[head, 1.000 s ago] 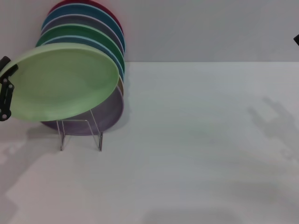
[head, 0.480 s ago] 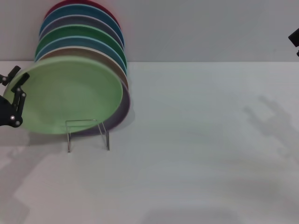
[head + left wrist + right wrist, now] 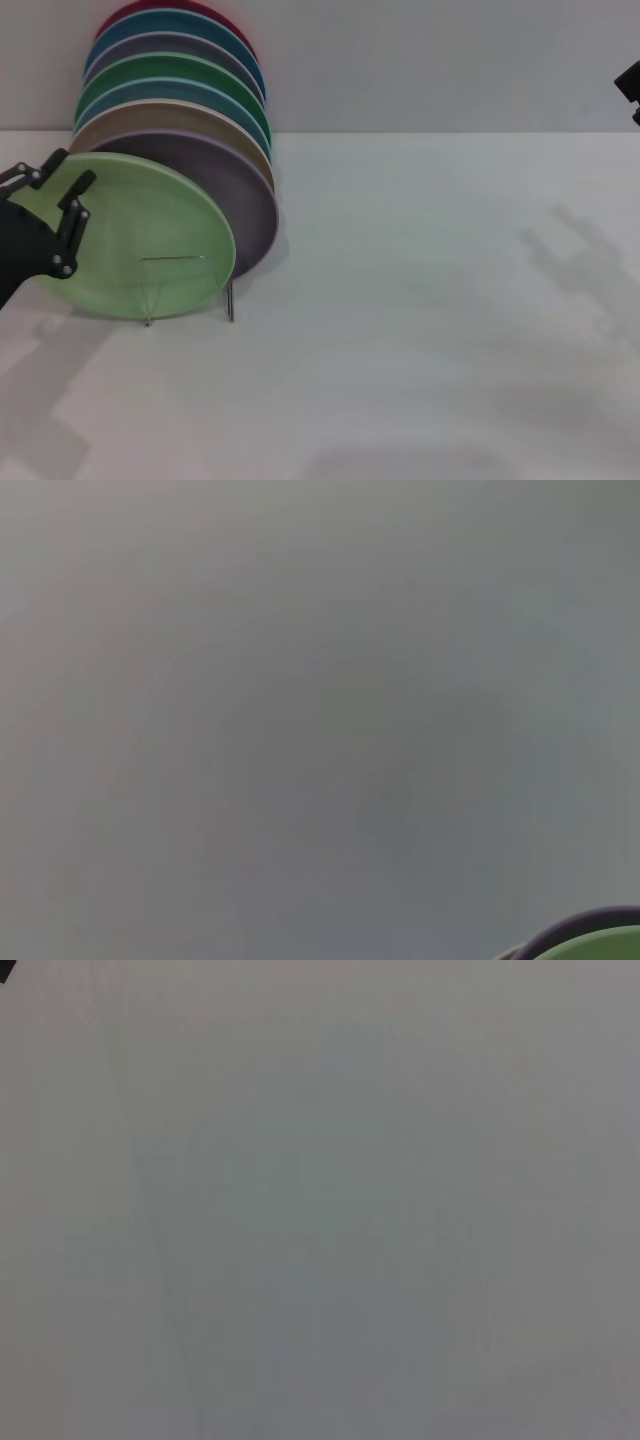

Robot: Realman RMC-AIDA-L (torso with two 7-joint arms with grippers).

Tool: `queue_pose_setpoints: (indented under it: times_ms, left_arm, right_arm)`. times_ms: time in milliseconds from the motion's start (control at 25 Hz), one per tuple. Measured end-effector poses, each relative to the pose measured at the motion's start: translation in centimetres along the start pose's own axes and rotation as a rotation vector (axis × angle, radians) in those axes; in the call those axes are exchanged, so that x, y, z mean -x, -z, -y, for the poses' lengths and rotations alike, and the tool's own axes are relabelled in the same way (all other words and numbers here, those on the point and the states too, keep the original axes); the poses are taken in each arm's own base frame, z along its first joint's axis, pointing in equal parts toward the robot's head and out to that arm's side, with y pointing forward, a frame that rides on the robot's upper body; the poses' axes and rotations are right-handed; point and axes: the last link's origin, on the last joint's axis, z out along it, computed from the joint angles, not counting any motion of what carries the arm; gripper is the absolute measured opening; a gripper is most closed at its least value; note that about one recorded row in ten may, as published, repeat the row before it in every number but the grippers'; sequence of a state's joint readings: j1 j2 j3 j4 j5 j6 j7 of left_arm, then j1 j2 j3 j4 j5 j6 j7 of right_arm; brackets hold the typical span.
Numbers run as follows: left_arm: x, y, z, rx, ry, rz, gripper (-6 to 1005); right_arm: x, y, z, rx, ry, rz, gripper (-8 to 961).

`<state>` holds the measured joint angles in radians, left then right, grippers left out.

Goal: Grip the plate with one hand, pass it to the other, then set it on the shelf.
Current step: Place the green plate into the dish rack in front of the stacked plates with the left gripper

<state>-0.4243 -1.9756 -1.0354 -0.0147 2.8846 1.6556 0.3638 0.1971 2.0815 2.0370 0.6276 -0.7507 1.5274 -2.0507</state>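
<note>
1. The shelf (image 3: 187,290) stands on the counter (image 3: 420,330), at its far left.
2. The plate (image 3: 140,240) leans at the front of the shelf.
3. A row of plates (image 3: 190,110) stands behind it, running back toward the wall (image 3: 450,60).
4. The left claw (image 3: 55,215) is at the plate's left rim.
5. The right claw (image 3: 630,88) sits at the far right edge, well apart.

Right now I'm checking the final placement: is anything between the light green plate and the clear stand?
Nothing visible. The plate leans at the front of the stand, just ahead of the purple plate. The left gripper is opening at its edge; the right gripper is far aside.
</note>
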Motion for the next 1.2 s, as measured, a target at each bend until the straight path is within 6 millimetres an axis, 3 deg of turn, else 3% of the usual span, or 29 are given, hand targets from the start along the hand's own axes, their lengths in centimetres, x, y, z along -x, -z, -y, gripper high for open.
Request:
queue_pose_setpoints:
  times_ms: [360,600,1000,1200]
  left_arm:
    - [0.4,-1.8,-1.3,0.029,0.019,0.041,238]
    - [-0.5,-2.7,-3.0,0.047,-0.020,0.021,238]
    - [-2.2,-3.3,-4.8,0.058,-0.039,-0.043,239]
    - [-2.5,-2.2,-4.7,0.012,-0.029,-0.041,239]
  right_arm:
    - [-0.1,0.3,0.0,-0.008,0.001,-0.004,761]
    - [-0.1,0.4,0.0,-0.010,0.001,-0.006,762]
    - [-0.1,0.6,0.0,-0.014,0.004,-0.006,762]
    - [-0.2,0.6,0.0,-0.013,0.007,-0.015,762]
